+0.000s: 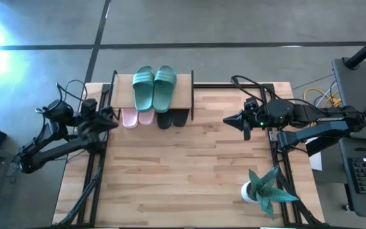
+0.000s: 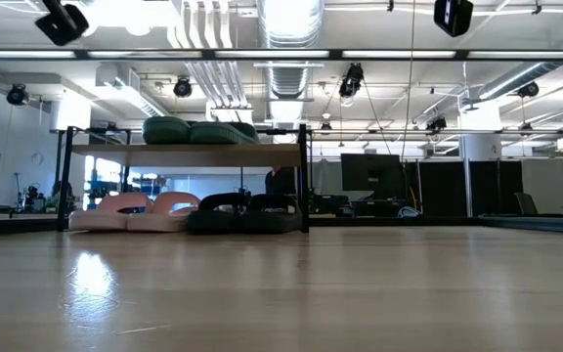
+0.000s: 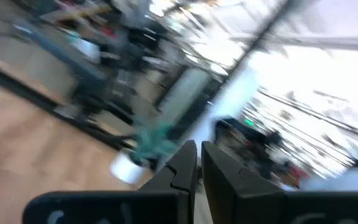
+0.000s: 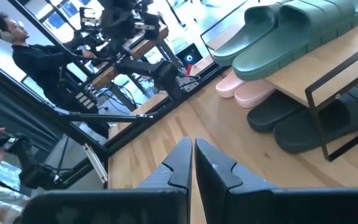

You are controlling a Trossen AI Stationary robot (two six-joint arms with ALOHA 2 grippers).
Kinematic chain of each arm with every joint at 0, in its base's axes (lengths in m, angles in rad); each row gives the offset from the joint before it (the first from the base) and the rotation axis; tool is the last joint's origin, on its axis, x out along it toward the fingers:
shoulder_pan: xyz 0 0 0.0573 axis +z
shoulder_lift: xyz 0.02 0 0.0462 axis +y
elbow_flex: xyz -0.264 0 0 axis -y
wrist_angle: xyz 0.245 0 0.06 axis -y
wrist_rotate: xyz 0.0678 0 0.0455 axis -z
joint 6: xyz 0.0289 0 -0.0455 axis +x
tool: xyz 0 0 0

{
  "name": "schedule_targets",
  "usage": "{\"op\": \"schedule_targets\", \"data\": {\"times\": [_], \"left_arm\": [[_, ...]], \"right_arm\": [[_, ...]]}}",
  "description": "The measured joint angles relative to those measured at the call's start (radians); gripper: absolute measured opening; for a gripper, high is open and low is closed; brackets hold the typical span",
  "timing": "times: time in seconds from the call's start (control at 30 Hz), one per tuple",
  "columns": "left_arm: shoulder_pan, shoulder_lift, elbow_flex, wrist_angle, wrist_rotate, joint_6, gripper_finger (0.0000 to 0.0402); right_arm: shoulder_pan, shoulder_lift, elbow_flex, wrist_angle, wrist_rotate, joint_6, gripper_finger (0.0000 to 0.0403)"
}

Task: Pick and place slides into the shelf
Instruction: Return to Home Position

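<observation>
— Where are the slides?
— The green slides (image 1: pixel 154 87) sit on the shelf (image 1: pixel 184 95), twelve o'clock on the counter (image 1: pixel 189 172). The pink slides (image 1: pixel 136 117) and black slides (image 1: pixel 172 119) are half hidden beneath.
— And the hands?
— The left hand (image 1: pixel 113 118) is at nine and the right hand (image 1: pixel 229 119) at three, both pinched together, empty.

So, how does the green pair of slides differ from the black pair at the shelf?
The green slides lie on the shelf's top board; the black slides lie below it, on the table. From above the green slides show whole, the black slides only their ends past the board's edge. Both pairs lie side by side, soles down.
</observation>
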Motion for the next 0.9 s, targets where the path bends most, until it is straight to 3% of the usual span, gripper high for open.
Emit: {"op": "schedule_targets", "data": {"times": [0.63,0.9], "left_arm": [[-0.476,-0.195,-0.003,0.002,0.002,0.001,0.0010],[-0.490,-0.182,0.002,0.041,0.003,0.001,0.0010]], "right_arm": [[-0.020,-0.001,0.000,-0.008,-0.001,0.003,0.0013],[-0.020,-0.007,0.001,-0.038,-0.008,0.035,0.0013]]}}
